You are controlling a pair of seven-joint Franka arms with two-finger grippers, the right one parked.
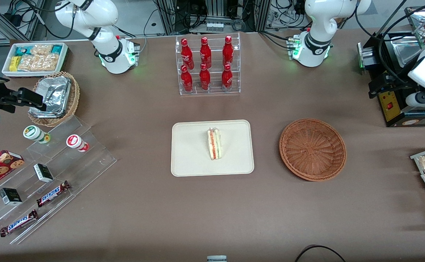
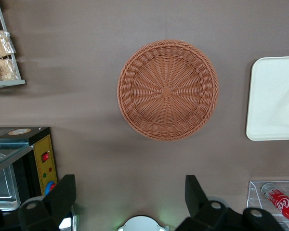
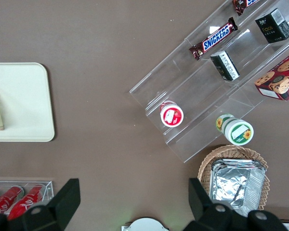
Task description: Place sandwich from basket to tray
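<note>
**Hand parted and high up, off to the side of the basket, sandwich on the tray**

Hand point(image 2: 130, 199) of the left arm hangs well above the brown surface point(image 1: 143, 214), its two dark fingers point(image 2: 62, 192) spread wide with nothing between them. In the wrist view it looks straight down beside the basket, so it sits over the surface at the working arm's end, apart from every task item.

Across the surface, the cream tray point(image 1: 190, 160) lies flat near the middle, nearer the front camera than the clear rack of red bottles point(image 1: 205, 64). The round reddish-brown basket point(image 1: 312, 149) rests beside the tray, toward the working arm's end, with a strip of bare surface between them; its woven bowl holds nothing.

On the tray stands the sandwich point(image 1: 214, 143), a pale wedge with its cut edge up, showing orange-red and light green layers. It sits a little toward the basket side of the tray's middle, clear of the rim.

Toward the parked arm's end lie a tan basket of foil packets point(image 1: 55, 97) and clear steps with snack bars point(image 1: 52, 193).
</note>
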